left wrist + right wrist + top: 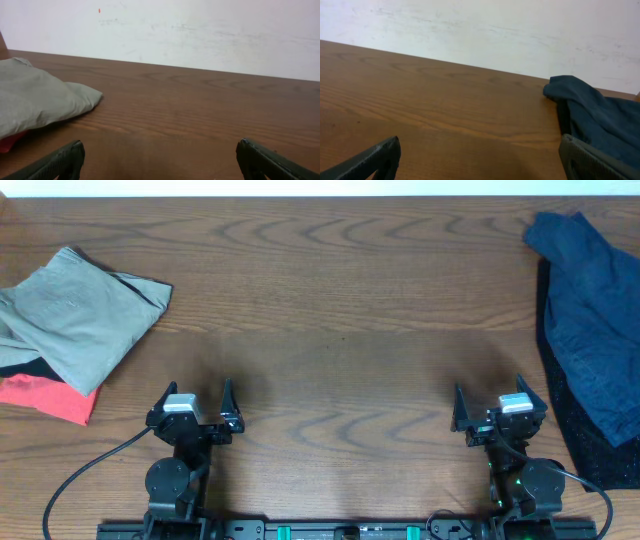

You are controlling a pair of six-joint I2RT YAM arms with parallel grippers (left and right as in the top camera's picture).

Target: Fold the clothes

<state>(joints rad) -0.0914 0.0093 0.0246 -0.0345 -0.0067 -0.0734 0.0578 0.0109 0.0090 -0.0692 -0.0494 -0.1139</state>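
Navy garment: lay crumpled and unfolded along the table's right edge, up to its far right corner.
Khaki-grey piece: sat at the table's left edge, on top of the coral-red piece, which showed only along its near side.
Left gripper: jaws were spread wide and held nothing, by the table's near edge.
Right gripper: likewise wide apart and empty, by the table's near edge, clear of the navy cloth.
Handling: probably light, limp and wrinkle-prone. It would likely sag, bunch and slide on the smooth wood, with no risk of breakage.
Grasp: best pinched at two corners or along a hem facing the table's middle, one gripper each, then dragged flat onto the table's bare centre.
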